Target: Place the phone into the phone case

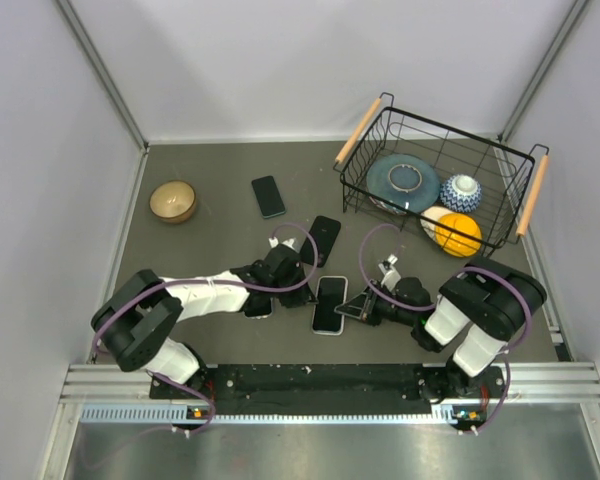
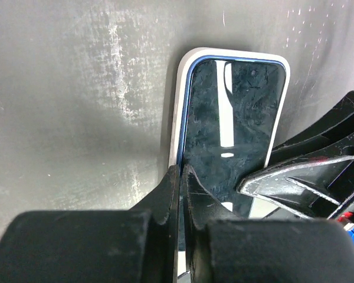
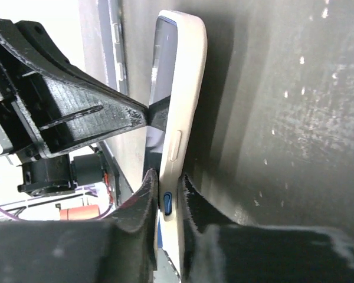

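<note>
The phone (image 1: 329, 300), dark glass with a blue frame, lies inside the white phone case (image 1: 329, 330) on the grey table between my arms. In the left wrist view the phone (image 2: 230, 118) sits within the case rim (image 2: 178, 88). My left gripper (image 2: 180, 171) is shut, and its tips rest on the phone's left edge; it also shows in the top view (image 1: 310, 284). My right gripper (image 3: 168, 184) is shut on the side of the case (image 3: 189, 76), over the phone's blue button. It reaches in from the right in the top view (image 1: 355, 308).
Two more black phones (image 1: 268, 196) (image 1: 323, 238) lie farther back. A wooden bowl (image 1: 173, 200) sits at the left. A wire basket (image 1: 360, 130) at the back right holds a blue plate, a patterned bowl and an orange. A dark flat item (image 1: 258, 306) lies under my left arm.
</note>
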